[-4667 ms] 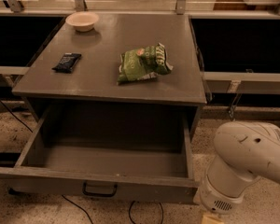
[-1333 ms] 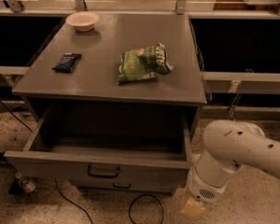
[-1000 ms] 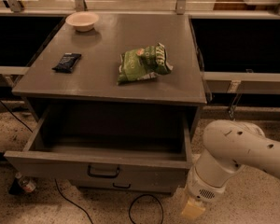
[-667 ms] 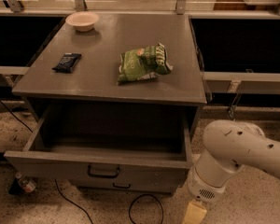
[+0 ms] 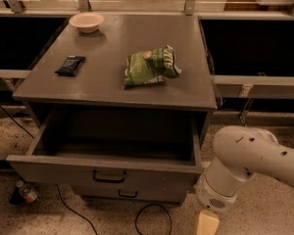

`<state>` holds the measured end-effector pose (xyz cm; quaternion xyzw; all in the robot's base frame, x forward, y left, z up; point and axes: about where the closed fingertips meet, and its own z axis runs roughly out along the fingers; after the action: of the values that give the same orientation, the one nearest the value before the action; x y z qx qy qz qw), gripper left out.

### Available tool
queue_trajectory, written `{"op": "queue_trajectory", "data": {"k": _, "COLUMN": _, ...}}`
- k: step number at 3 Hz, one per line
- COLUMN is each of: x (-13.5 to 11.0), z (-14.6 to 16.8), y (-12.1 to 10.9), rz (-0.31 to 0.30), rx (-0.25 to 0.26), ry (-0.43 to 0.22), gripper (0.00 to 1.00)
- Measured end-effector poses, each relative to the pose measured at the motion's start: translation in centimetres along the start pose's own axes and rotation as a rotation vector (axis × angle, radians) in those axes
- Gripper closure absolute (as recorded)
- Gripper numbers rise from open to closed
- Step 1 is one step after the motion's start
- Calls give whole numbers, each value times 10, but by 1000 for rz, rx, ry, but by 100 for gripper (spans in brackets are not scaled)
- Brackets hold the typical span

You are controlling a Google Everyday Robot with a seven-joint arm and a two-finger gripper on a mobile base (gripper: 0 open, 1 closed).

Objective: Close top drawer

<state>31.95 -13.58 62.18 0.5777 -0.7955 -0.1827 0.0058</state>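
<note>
The top drawer [image 5: 108, 173] of the grey cabinet stands partly open and its inside looks empty. Its front panel faces me, with a small black pull handle [image 5: 109, 176] at the centre. My white arm [image 5: 250, 155] comes in from the lower right and bends down beside the drawer's right front corner. My gripper [image 5: 207, 223] shows only as a pale yellowish piece at the bottom edge, just right of and below that corner. It is apart from the front panel.
On the cabinet top [image 5: 112, 89] lie a green chip bag [image 5: 151, 67], a black packet [image 5: 70, 65] and a pale bowl [image 5: 86, 21]. A lower drawer handle [image 5: 127, 194] shows under the top drawer. A black cable [image 5: 152, 219] and a bottle [image 5: 27, 192] lie on the floor.
Since the earliest frame the drawer has slid partly back in and my arm has moved left towards it. Over the last second the gripper has dropped slightly; the drawer has slid slightly further in.
</note>
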Motion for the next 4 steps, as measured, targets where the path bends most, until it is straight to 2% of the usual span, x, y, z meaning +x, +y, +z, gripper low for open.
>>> {"op": "queue_trajectory", "data": {"k": 1, "x": 0, "z": 0, "y": 0, "rz": 0, "rx": 0, "ry": 0, "gripper": 18}}
{"op": "queue_trajectory", "data": {"k": 4, "x": 0, "z": 0, "y": 0, "rz": 0, "rx": 1, "ry": 0, "gripper": 97}}
